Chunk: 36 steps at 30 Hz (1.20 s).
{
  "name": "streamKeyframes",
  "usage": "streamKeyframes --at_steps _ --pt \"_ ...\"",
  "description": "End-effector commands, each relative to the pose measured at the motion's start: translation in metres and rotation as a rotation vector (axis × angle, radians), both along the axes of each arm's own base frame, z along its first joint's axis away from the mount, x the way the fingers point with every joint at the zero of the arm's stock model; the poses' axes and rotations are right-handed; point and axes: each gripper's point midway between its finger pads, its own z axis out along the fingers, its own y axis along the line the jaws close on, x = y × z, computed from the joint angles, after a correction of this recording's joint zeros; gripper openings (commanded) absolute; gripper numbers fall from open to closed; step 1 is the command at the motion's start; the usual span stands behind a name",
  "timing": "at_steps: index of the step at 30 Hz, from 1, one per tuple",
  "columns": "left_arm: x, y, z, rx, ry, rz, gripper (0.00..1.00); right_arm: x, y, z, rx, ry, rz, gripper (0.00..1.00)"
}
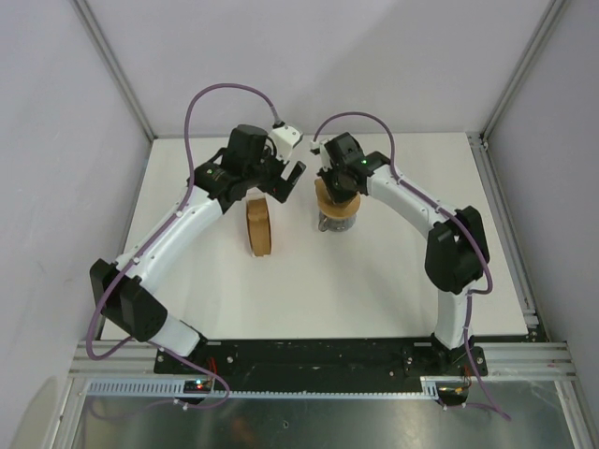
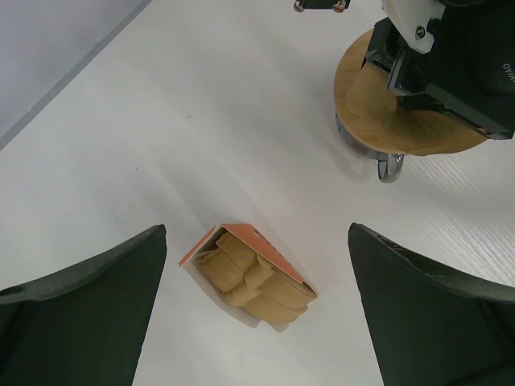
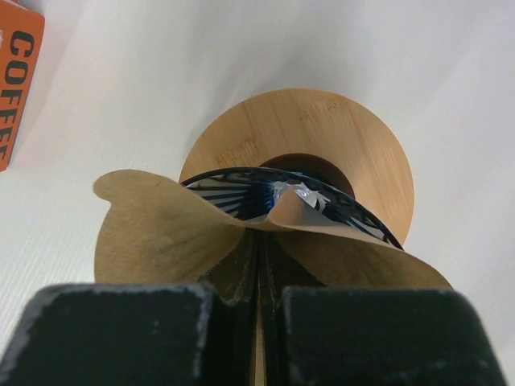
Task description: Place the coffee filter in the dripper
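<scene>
One pack of spare filters [image 1: 260, 226] stands on the counter [image 1: 374, 290] just left of the dripper [image 3: 229, 195], and the left gripper [image 1: 288, 182] hovers on that same side, jaws spread wide with nothing in them. There's one dripper with one wooden collar [image 3: 338, 141], and the single coffee filter [image 3: 157, 233] is right at its mouth, wings flaring over the rim. The right gripper [image 3: 259, 299] is directly over the dripper, jaws pinched tight on the filter's fold.

White-shelled arms [image 1: 178, 234] with black joints [image 1: 457, 248] — purple cables [image 1: 220, 94] looping — and matte black left gripper [image 2: 257, 232] fingers [image 2: 88, 314].
</scene>
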Motion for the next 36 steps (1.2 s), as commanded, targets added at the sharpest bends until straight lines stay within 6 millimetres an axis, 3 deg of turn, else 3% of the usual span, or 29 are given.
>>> streamKeyframes --at_steps 1,8,16,36 --pt "0.001 0.002 0.011 -0.027 -0.03 0.002 1.0 0.003 0.008 0.014 -0.01 -0.039 -0.001 0.0" --pt "0.0 0.003 0.015 -0.033 -0.036 0.004 1.0 0.01 -0.007 0.018 0.003 -0.024 -0.038 0.0" --pt "0.001 0.002 0.01 -0.026 -0.027 0.003 1.0 0.02 -0.007 0.052 0.054 -0.088 -0.044 0.0" --pt "0.0 0.003 0.014 -0.029 -0.036 0.003 1.0 0.023 -0.011 0.0 0.023 0.062 -0.066 0.0"
